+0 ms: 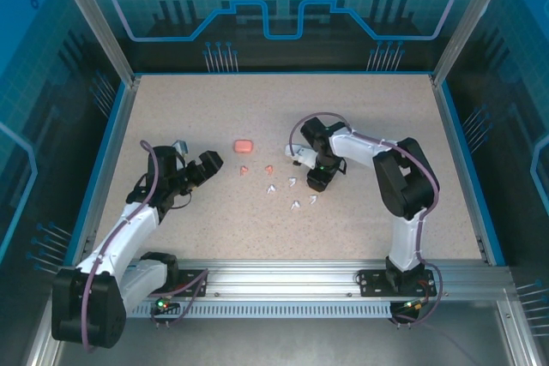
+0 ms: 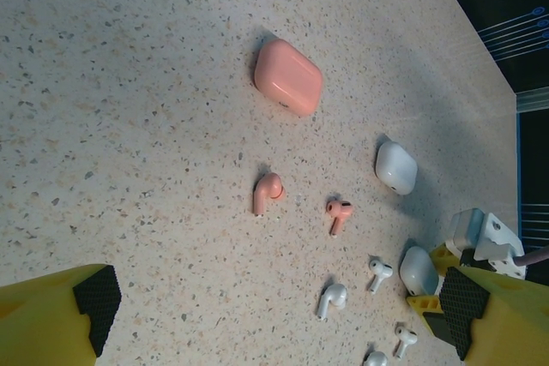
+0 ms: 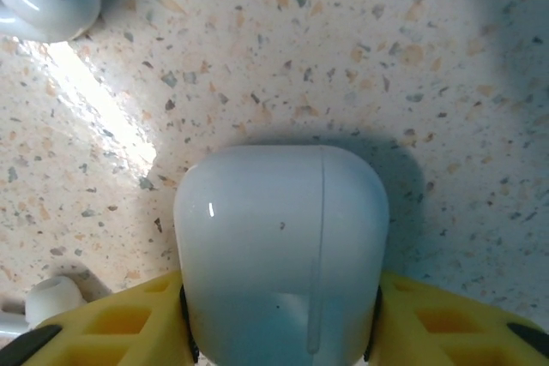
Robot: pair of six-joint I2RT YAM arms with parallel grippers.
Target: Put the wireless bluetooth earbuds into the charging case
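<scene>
right tool (image 3: 280,302) clamped on white case (image 3: 281,212), seam running toward tool | left tool (image 1: 202,166) spread wide | salmon buds (image 2: 268,192) ahead, stems pointing back at it

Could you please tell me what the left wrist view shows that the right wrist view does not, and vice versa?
Left wrist: the salmon case, two salmon earbuds and the open left gripper. Right wrist: a close look at the seam down the gripped white case. Both: that white case between the fingers of the right gripper, a second white case, a white earbud and the speckled table.
</scene>
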